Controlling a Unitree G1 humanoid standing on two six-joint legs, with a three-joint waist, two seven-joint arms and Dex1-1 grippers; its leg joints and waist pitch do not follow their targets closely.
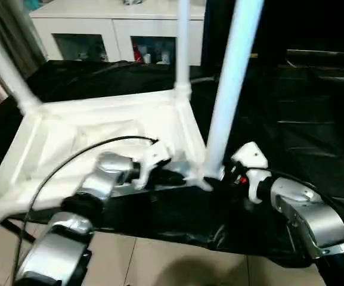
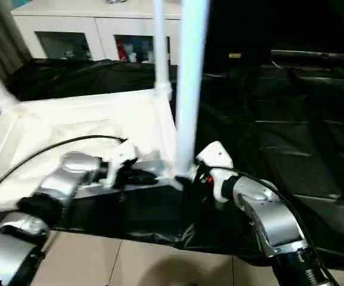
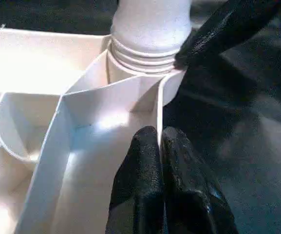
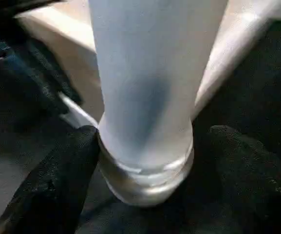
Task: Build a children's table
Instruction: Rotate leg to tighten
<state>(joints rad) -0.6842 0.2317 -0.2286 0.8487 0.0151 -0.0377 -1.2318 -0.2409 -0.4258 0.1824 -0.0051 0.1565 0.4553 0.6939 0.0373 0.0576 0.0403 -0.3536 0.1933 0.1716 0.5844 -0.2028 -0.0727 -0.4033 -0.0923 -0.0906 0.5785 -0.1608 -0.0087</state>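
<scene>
The table top (image 1: 94, 140) lies upside down on the black sheet (image 1: 303, 119), ribs up, and the leg (image 1: 228, 89) at its near corner stands tall, leaning a little. My right gripper (image 4: 145, 161) sits low at that leg's base, fingers (image 4: 57, 175) spread wide either side of the threaded end, not squeezing it. My left gripper (image 3: 162, 180) is pinched tight on the thin edge wall beside the same corner socket. Two more legs (image 1: 182, 44) rise at the far corners, white cabinet (image 1: 118, 24) behind
</scene>
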